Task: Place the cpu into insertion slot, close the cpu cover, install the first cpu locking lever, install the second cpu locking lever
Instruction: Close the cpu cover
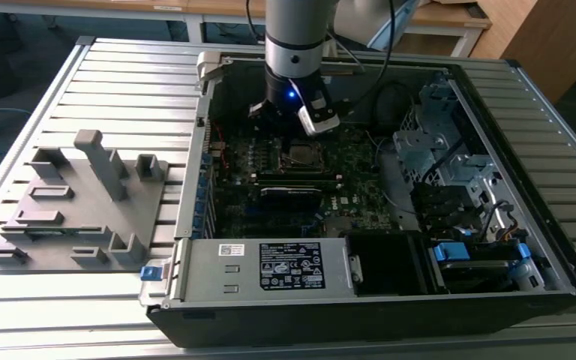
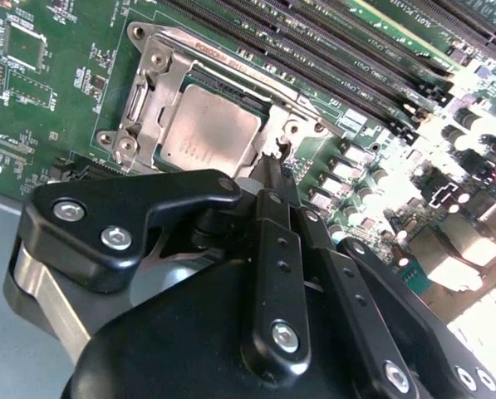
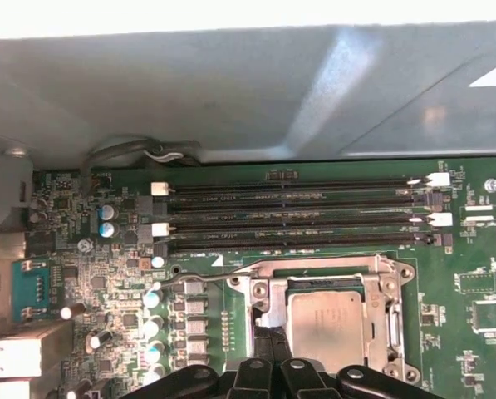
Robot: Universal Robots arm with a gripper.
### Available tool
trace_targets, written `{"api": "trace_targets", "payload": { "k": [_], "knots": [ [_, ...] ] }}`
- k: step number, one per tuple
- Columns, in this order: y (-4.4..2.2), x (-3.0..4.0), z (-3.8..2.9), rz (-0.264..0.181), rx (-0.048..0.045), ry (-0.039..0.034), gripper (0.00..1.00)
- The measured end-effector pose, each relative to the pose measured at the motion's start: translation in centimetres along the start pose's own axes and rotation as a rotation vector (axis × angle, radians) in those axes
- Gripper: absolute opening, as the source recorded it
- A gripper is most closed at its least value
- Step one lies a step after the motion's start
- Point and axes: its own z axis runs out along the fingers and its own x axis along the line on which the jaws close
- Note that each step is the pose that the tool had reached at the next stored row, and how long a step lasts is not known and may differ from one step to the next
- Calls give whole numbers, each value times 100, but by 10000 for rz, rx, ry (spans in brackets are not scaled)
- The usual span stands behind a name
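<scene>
item: my gripper (image 2: 268, 170), fingers drawn narrow with tips together, set at the edge of the insertion slot (image 1: 301, 155); whether they pinch anything i cannot tell. item: the cpu (image 2: 208, 131), seated flat in that slot, its grey top showing through the window of the cpu cover (image 2: 152, 91), which lies down around it. item: memory slots (image 3: 297, 218), long and black, just beside the socket on the green board (image 3: 65, 274).

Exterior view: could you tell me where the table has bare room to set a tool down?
On the slatted table, bare slats lie between the grey fixture and the far edge, and in the near strip before the fixture. Inside the computer case it is crowded, especially around the end effector by the cpu.
</scene>
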Motion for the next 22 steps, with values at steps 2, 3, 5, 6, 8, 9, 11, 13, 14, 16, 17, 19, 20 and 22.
{"api": "trace_targets", "payload": {
  "k": [2,3,5,6,8,9,11,13,14,16,17,19,20,22],
  "knots": [
    [0,0,-4,0,-1,0,10],
    [1,0,-3,0,-3,-1,10],
    [0,0,-5,0,0,0,10],
    [0,0,-6,0,1,1,10],
    [0,-4,-6,-2,1,1,10],
    [1,-13,-6,-1,3,2,10],
    [2,-39,-5,0,2,1,10],
    [4,-72,-4,0,2,1,10],
    [5,-90,-4,0,1,1,10],
    [7,-129,-2,0,1,0,10],
    [9,-151,-2,0,1,1,10],
    [11,-199,0,0,1,0,10],
    [12,-222,0,0,1,1,10],
    [15,-263,2,0,1,1,10]
  ]
}}
